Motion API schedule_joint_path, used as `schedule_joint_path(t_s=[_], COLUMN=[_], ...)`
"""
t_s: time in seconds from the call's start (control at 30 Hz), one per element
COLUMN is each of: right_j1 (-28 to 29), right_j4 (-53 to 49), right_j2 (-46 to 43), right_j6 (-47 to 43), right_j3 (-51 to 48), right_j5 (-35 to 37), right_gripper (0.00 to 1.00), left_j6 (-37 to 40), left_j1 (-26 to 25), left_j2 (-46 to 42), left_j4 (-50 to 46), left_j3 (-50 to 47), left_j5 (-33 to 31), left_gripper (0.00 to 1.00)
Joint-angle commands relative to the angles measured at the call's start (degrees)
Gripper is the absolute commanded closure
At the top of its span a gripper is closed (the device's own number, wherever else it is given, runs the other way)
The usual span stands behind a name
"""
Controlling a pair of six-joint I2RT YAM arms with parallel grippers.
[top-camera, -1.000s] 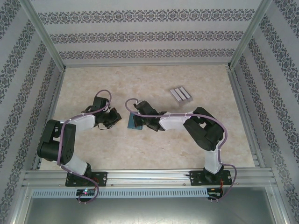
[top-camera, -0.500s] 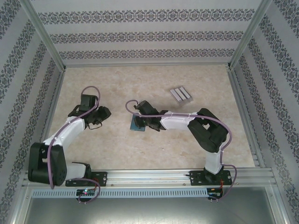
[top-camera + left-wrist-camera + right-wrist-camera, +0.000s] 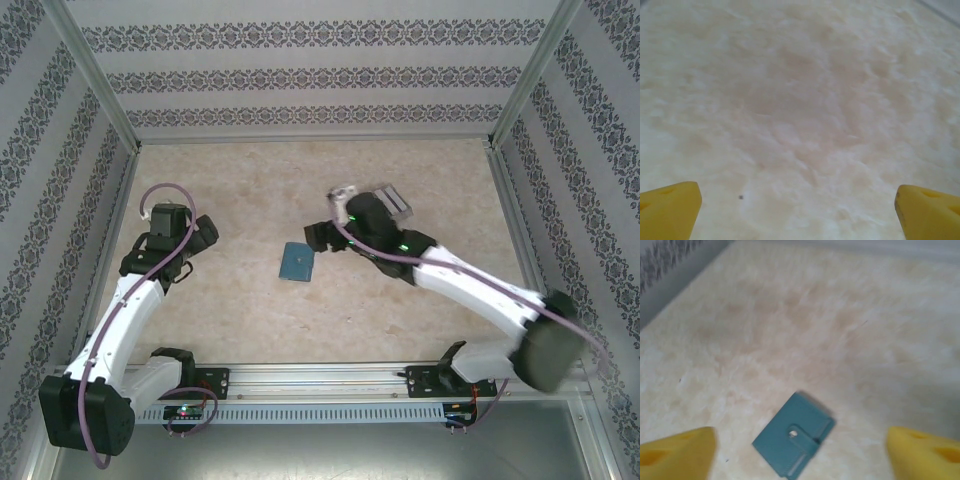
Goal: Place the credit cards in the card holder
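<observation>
Geometry first: the card holder (image 3: 296, 262) lies flat on the bench (image 3: 240, 180) near the middle, with my two arms to either side of it. The right hand (image 3: 801, 450) is the closer one, just to the right of the holder and a touch farther back. The left hand (image 3: 799, 212) is well off to the left over bare bench. Both hands are spread wide and carry nothing. In each wrist view the yellow pads (image 3: 677, 452) sit at the outer corners of the picture with nothing between them. From above, the holder's long axis runs roughly near to far with a slight tilt. In the right wrist view it sits diagonally below the hand, with a small tab and snap facing up, so I take it to be closed. The credit cards (image 3: 400, 198) are a short row of grey strips to the far right, just beyond the right wrist and well apart from the holder. I judge the right arm is better placed to fetch them, and the holder lies toward the left arm's side for steadying or opening. The right wrist covers part of the cards from above, so I cannot count them or see which way each one lies. The right hand is well above the bench. Neither wrist camera looks toward the cards — that makes the reach to them partly blind.
</observation>
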Motion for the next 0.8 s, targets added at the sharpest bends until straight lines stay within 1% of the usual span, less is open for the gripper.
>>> schedule_joint_path(t_s=[0.0,0.07,0.13,0.17,0.2,0.23,0.27,0.33,0.37,0.43,0.47,0.5,0.53,0.6,0.63,0.7,0.77], right_j1=[-0.35,-0.92,-2.96,-4.92,-7.00,-9.34,-11.50,-15.60,-17.76,-21.80,-24.05,-26.40,-29.10,-33.59,-35.34,-37.17,-37.72], right_j4=[1.14,3.87,7.44,9.30,11.77,14.23,15.99,19.96,21.23,23.16,25.06,27.43,29.75,31.42,32.52,37.32,42.62], right_j2=[-11.55,-20.55,-28.49,-32.35,-35.35,-38.41,-41.14,-44.29,-45.53,-46.47,-46.18,-45.43,-44.26,-41.03,-38.62,-33.11,-27.57], right_j6=[-5.56,-8.11,-9.15,-9.71,-13.15,-18.12,-20.51,-21.82,-21.70,-20.96,-19.39,-18.51,-18.25,-17.26,-16.54,-15.70,-17.08], right_j3=[-7.27,-13.50,-19.33,-22.47,-25.46,-29.36,-33.02,-39.49,-41.93,-45.31,-47.06,-48.76,-50.57,-51.82,-52.13,-52.74,-52.10], right_j5=[14.09,20.78,24.60,24.23,21.67,17.24,14.18,12.80,11.77,9.84,9.88,9.08,6.77,2.82,2.24,2.89,2.50], right_gripper=[0.02,0.02,0.02,0.02,0.02,0.02,0.02,0.02,0.02,0.02,0.02,0.02,0.02,0.02,0.02,0.02,0.02], left_j6=[1.24,0.65,2.31,3.34,4.43,6.50,9.90,14.94,18.79,24.56,29.50,33.73,36.78,37.65,37.99,39.31,39.98], left_j1=[0.08,-0.01,-0.06,-0.01,0.03,0.05,0.08,0.12,0.08,0.12,0.13,0.09,0.16,0.16,0.12,0.42,0.85], left_j2=[-3.57,-5.20,-6.54,-7.34,-8.22,-9.61,-11.30,-14.04,-14.70,-14.00,-12.98,-11.95,-10.31,-6.05,-2.94,2.86,8.19], left_j4=[-0.02,2.62,7.50,10.49,13.60,17.38,21.68,28.35,32.73,40.89,44.74,46.05,46.23,47.07,49.11,53.04,55.40], left_j3=[-1.69,-4.14,-7.47,-9.59,-11.74,-14.63,-17.01,-20.82,-23.04,-27.09,-28.36,-28.63,-28.35,-27.57,-27.65,-27.22,-25.96], left_j5=[-7.89,-9.38,-9.71,-10.68,-11.89,-12.63,-10.90,-5.19,-2.46,-2.81,-0.93,2.35,5.20,7.13,7.27,7.14,6.86], left_gripper=[0.00,0.00,0.00,0.00,0.00,0.00,0.00,0.00,0.00,0.00,0.00,0.01,0.00,0.00,0.00,0.00,0.00])
